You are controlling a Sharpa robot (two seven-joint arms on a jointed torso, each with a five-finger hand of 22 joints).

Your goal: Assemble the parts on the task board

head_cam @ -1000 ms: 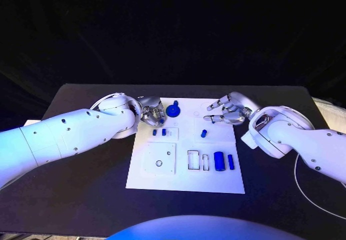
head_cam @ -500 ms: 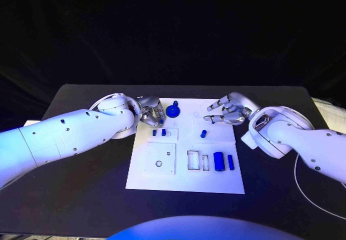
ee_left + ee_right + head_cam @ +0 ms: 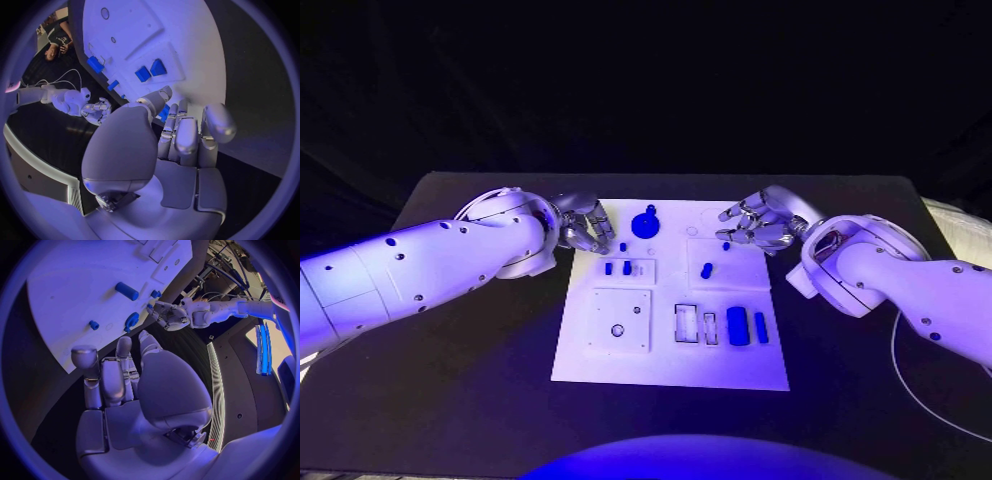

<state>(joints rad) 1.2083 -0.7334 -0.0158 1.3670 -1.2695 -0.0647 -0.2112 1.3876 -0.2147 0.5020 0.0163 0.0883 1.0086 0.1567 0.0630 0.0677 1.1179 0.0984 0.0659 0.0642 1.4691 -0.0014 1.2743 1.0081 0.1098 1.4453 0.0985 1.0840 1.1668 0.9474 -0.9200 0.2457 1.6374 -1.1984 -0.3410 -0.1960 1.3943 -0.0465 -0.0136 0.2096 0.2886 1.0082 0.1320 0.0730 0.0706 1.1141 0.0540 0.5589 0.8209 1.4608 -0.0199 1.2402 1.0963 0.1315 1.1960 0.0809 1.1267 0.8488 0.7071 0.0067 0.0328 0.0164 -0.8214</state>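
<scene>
The white task board (image 3: 668, 350) lies in the middle of the black table. A large blue knob-shaped part (image 3: 646, 222) stands near its far edge. Two small blue parts (image 3: 619, 267) sit side by side in a recess, and another small part (image 3: 708, 268) lies to their right. Two blue cylinders (image 3: 746, 325) lie near the board's right edge. My left hand (image 3: 581, 225) hovers at the board's far left corner, fingers curled, holding nothing (image 3: 181, 135). My right hand (image 3: 762, 222) hovers over the far right corner, also holding nothing (image 3: 125, 375).
A square plate with two holes (image 3: 619, 320) and narrow rectangular slots (image 3: 694, 322) mark the board's near half. Black table (image 3: 459, 380) surrounds the board on all sides. A white cable (image 3: 913, 385) trails at the table's right edge.
My left hand has drawn back to the left, away from the blue knob-shaped part, and its fingers remain curled. The right hand has barely shifted.
</scene>
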